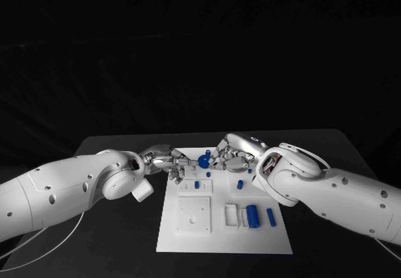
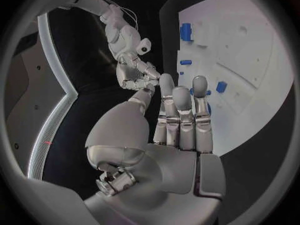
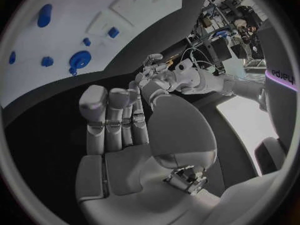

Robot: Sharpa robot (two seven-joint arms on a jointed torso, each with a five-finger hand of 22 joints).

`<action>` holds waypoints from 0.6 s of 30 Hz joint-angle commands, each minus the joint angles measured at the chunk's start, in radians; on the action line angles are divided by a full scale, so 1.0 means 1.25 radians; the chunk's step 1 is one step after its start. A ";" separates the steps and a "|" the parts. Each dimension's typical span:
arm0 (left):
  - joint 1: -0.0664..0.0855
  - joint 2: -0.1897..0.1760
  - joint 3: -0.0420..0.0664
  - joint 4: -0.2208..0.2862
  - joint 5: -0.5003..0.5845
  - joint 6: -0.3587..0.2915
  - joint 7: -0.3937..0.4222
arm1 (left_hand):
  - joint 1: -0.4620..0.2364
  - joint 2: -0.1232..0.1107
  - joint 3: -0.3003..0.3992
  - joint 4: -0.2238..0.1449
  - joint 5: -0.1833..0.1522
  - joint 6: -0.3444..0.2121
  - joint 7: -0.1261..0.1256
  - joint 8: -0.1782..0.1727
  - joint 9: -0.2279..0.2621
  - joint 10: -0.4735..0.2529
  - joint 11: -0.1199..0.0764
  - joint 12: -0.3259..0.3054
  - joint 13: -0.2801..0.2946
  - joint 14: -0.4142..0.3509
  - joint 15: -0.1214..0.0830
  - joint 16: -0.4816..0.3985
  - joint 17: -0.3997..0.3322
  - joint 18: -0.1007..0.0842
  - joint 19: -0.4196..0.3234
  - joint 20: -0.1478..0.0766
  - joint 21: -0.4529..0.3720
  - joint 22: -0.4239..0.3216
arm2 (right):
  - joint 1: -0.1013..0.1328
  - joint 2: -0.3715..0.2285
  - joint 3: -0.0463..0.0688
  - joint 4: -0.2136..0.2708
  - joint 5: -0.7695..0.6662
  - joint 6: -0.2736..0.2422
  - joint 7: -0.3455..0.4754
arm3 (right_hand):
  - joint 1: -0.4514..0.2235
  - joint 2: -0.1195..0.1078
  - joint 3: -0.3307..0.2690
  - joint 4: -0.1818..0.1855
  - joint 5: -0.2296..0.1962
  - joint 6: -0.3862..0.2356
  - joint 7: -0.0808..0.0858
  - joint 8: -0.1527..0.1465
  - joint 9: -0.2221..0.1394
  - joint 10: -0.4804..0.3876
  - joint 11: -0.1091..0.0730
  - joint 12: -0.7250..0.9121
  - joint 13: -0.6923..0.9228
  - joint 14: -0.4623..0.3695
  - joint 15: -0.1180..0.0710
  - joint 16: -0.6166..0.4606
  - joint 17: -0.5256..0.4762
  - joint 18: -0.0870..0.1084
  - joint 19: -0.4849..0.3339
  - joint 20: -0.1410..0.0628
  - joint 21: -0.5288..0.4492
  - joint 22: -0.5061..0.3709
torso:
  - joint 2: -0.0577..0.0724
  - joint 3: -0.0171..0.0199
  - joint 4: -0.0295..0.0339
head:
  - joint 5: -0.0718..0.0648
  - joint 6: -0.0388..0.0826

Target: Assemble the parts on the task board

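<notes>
The task board [image 1: 224, 243] lay flat in the middle of the bench [image 1: 109, 231], and both hands met over its far edge. The left hand [image 1: 164, 163] and the right hand [image 1: 234, 157] flanked a round blue part [image 1: 204, 160] with a small knob on top; from the head view I could not tell whether either hand was touching it. In the left wrist view the left hand's fingers [image 2: 181, 107] stood straight and close together with nothing between them, and in the right wrist view the right hand's fingers [image 3: 112, 117] were likewise extended, holding nothing. Other blue pieces stayed on the board: a short peg [image 1: 196, 185] near the far left, another peg [image 1: 240, 185] to its right, a thicker cylinder [image 1: 252, 216] and a slimmer one [image 1: 270, 217] in the near right area. A white square plate [image 1: 194, 214] sat in the board's near left. The parts looked like rigid moulded plastic, light and smooth, so likely to slip or roll if pinched off-centre; the round part would probably be best taken by its knob or across its rim, the cylinders across their middles
</notes>
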 commanded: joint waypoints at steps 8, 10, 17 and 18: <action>0.001 -0.020 0.000 0.000 0.114 -0.096 0.053 | 0.050 -0.009 -0.027 -0.010 -0.103 -0.068 0.068 -0.098 -0.234 -0.070 0.050 -0.131 -0.110 -0.051 0.042 -0.114 -0.053 0.007 -0.038 0.046 -0.097 -0.045 | 0.001 -0.009 0.028 -0.077 -0.024 -0.001 -0.024 | 0.001 -0.032 0.022 0.009 0.000 -0.104 0.035 -0.004 -0.013 -0.003 0.019 -0.001 -0.003 0.003 0.011 -0.001 0.000 -0.005 0.030 0.007 -0.005 0.084 | 0.001 -0.0010 -0.0010 | -0.005 0.007; 0.001 -0.025 0.000 0.002 0.123 -0.110 0.065 | 0.068 -0.009 -0.031 -0.020 -0.107 -0.070 0.070 -0.100 -0.276 -0.075 0.053 -0.147 -0.134 -0.050 0.045 -0.119 -0.054 0.009 -0.032 0.048 -0.109 -0.053 | 0.002 -0.009 0.031 -0.093 -0.036 0.013 -0.028 | 0.006 -0.036 0.032 0.004 0.001 -0.105 0.036 -0.005 -0.013 -0.003 0.020 0.000 -0.003 0.003 0.012 0.000 0.001 -0.003 0.030 0.008 -0.004 0.085 | 0.002 -0.0009 -0.0007 | -0.006 0.007; 0.001 -0.034 0.000 0.009 0.136 -0.142 0.095 | 0.148 0.012 -0.027 -0.068 -0.104 -0.038 0.071 -0.076 -0.383 -0.079 0.058 -0.208 -0.236 -0.049 0.049 -0.125 -0.050 0.013 -0.019 0.051 -0.132 -0.053 | 0.010 0.002 0.034 -0.132 -0.099 0.058 -0.049 | 0.007 -0.041 0.058 -0.009 -0.001 -0.109 0.038 -0.005 -0.014 -0.006 0.021 0.001 -0.006 0.001 0.013 0.000 -0.001 -0.002 0.028 0.010 -0.003 0.085 | 0.002 -0.0007 0.0013 | -0.011 0.008; 0.001 -0.035 0.000 0.011 0.137 -0.145 0.098 | 0.156 0.014 -0.025 -0.073 -0.104 -0.035 0.071 -0.074 -0.391 -0.079 0.059 -0.213 -0.244 -0.049 0.048 -0.126 -0.049 0.013 -0.019 0.051 -0.133 -0.051 | 0.011 0.004 0.034 -0.136 -0.109 0.061 -0.053 | 0.006 -0.042 0.063 -0.009 -0.001 -0.109 0.037 -0.004 -0.014 -0.006 0.020 0.001 -0.006 0.001 0.012 0.000 -0.001 -0.003 0.027 0.010 -0.002 0.085 | 0.002 -0.0004 0.0014 | -0.011 0.009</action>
